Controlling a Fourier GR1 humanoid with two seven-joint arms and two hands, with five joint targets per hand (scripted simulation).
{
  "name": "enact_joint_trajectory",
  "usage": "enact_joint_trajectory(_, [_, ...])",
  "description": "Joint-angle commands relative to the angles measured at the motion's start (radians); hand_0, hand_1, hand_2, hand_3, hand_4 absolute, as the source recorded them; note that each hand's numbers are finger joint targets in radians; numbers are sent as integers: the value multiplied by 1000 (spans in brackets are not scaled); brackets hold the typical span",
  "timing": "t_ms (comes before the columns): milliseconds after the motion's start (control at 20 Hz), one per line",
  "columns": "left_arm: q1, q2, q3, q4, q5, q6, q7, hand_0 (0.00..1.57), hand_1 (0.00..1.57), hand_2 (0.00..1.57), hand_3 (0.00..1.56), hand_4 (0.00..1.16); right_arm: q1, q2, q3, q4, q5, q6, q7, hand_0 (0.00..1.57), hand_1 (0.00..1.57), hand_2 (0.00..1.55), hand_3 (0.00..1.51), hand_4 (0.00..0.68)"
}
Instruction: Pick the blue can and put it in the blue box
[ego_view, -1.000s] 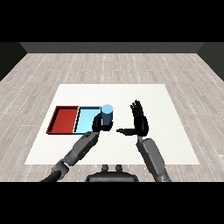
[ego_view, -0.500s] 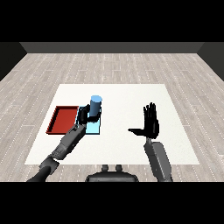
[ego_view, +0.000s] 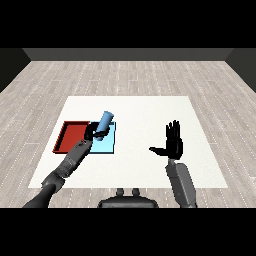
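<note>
The blue can (ego_view: 104, 123) is tilted, its top leaning to the right, and it hangs over the light blue tray (ego_view: 109, 144). My left hand (ego_view: 93, 131) is curled round the can's lower part, above the seam between the two trays. My right hand (ego_view: 173, 143) stands upright over the white table to the right, fingers straight and thumb pointing left, holding nothing.
The red tray (ego_view: 71, 136) lies directly left of the light blue tray, both on the white table (ego_view: 145, 115). My left forearm (ego_view: 70, 162) crosses the front edge of the trays. Wooden floor surrounds the table.
My left hand has carried the can left, over the light blue tray, and the can has tipped from upright to leaning. My right hand has drawn away to the right.
</note>
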Motion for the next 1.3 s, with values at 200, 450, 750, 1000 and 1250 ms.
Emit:
enact_joint_trajectory(200, [-61,-101,-31,354,-57,-36,196,650,650,585,236,917,-8,1,-47,44,-35,21,-13,0,0,0,0,0])
enact_joint_trajectory(450, [-77,-151,61,453,-18,4,157,1377,1377,1203,0,757,-10,-9,-58,117,-16,50,-43,0,0,0,0,0])
enact_joint_trajectory(750, [-114,-106,83,509,-24,-124,193,0,0,0,0,0,4,-32,-76,64,-25,45,-5,0,0,0,0,0])
enact_joint_trajectory(1000, [-147,-144,72,521,-67,-48,203,0,0,0,0,0,-60,-27,-118,197,-42,115,-80,0,0,0,0,0])
enact_joint_trajectory(1250, [-113,-139,153,443,-4,52,45,0,0,0,0,0,29,10,-38,48,3,55,-33,0,0,0,0,0])
